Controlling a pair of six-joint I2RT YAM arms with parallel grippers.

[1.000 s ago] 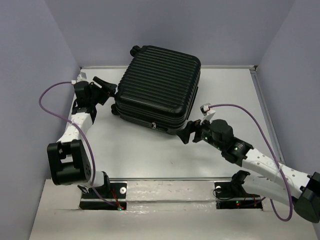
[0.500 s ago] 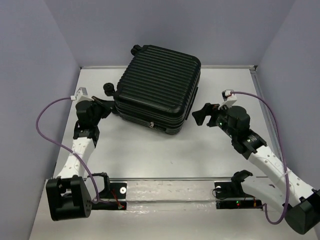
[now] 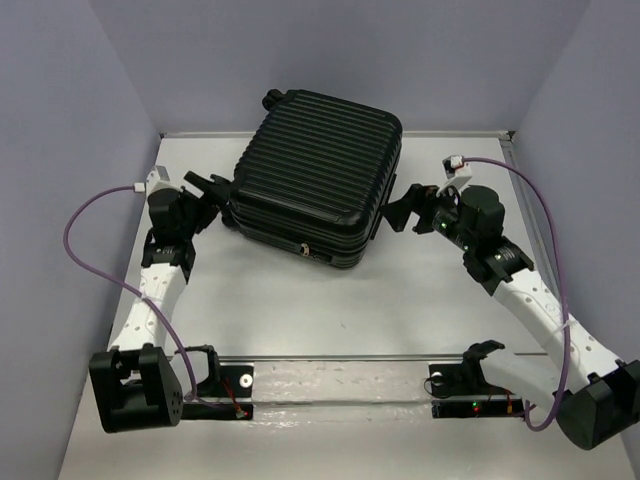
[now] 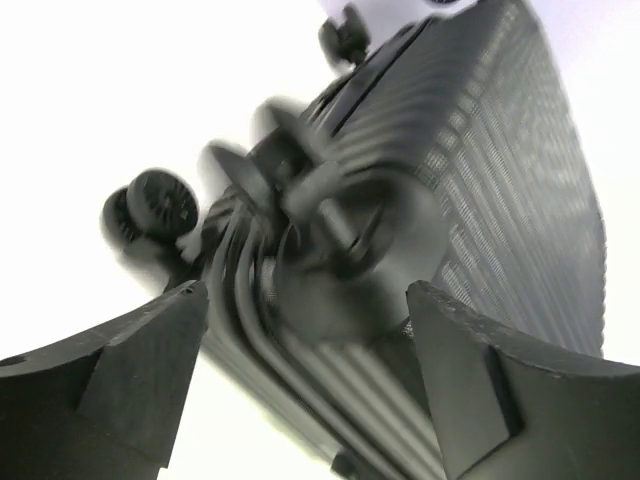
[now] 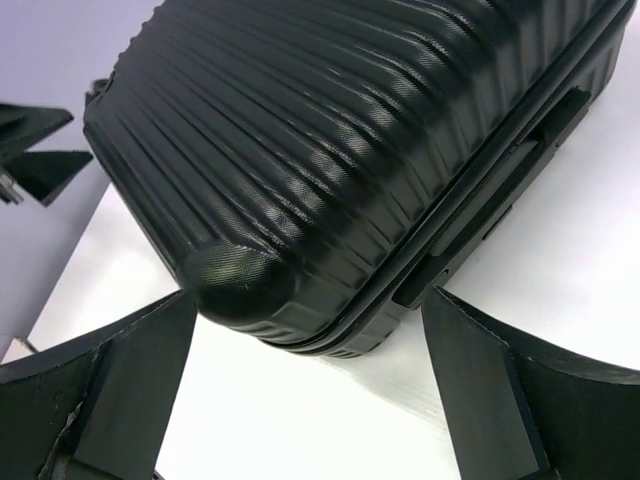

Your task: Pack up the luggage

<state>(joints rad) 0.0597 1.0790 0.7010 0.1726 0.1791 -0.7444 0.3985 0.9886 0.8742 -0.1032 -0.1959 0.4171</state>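
The luggage (image 3: 318, 178) lies flat on the table (image 3: 300, 300), in the upper middle of the overhead view, ribbed shell facing up and its body turned a little askew to the table's edges; it is shut, the seam running along its lower side; one caster wheel (image 3: 270, 100) pokes out at its upper left corner, against the back wall.

The left tool (image 3: 207, 190) sits at the left side of the luggage, just beside its lower left corner; its jaws are spread wide and grasp nothing. From the left wrist, the two dark fingers (image 4: 130, 380) fill the lower corners of the frame, well apart, with the wheeled corner of the luggage blurred in the middle between them; a second caster (image 4: 160, 205) shows sharp at the centre left; whether either finger touches the shell I cannot tell.

The right tool (image 3: 405, 210) stands at the right side of the luggage, close to its lower right corner, jaws likewise fully released and empty. In the right wrist view its fingers (image 5: 500, 400) frame the bottom of the picture, and a rounded corner of the shell hangs just above the gap between them; the left finger comes very near that corner, though contact is not clear; the ridges sweep off to the upper right, and bare white table shows beneath.
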